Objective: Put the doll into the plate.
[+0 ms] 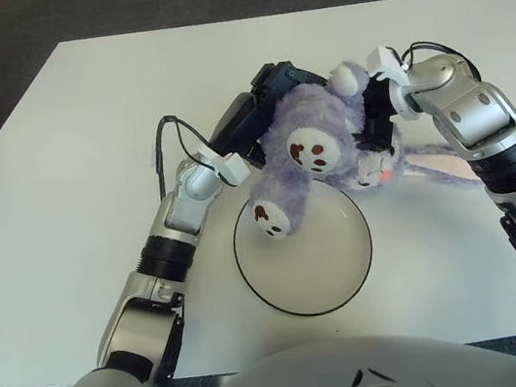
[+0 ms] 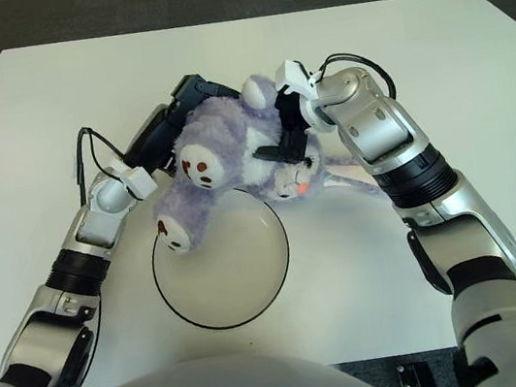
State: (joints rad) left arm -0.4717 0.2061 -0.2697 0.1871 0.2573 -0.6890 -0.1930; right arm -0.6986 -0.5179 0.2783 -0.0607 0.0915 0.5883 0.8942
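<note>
1. A white table [image 1: 60,185] carries the whole scene; it is bare apart from the things named below, and the work is done near the middle of it, a little toward the near edge.

2. A purple plush doll [image 1: 313,140] is held clear of the tabletop between the two hands. Its long axis runs on a slant, from the head [image 1: 377,167] on the right, which hangs face up toward the table's right edge, to one foot [image 1: 269,219] that dangles down and left, over the plate's far left rim. A long pale ear or tail trails on the table toward the right edge.

3. A shallow white plate with a dark rim [image 1: 253,287] lies flat just nearer the near edge than the doll. Only the foot overlaps it; the body and head show beyond its far rim.

4. The left hand [image 1: 267,94] is pressed against the doll's back on the far left side, its fingers curled around the plush.

5. The right hand [image 1: 381,115] is closed on the doll near the head, its dark fingers buried in the fur.

6. The plate lies toward the near edge from both hands, so a short carry that way and a lowering are judged to be what is called for; both hands are about equally near.
</note>
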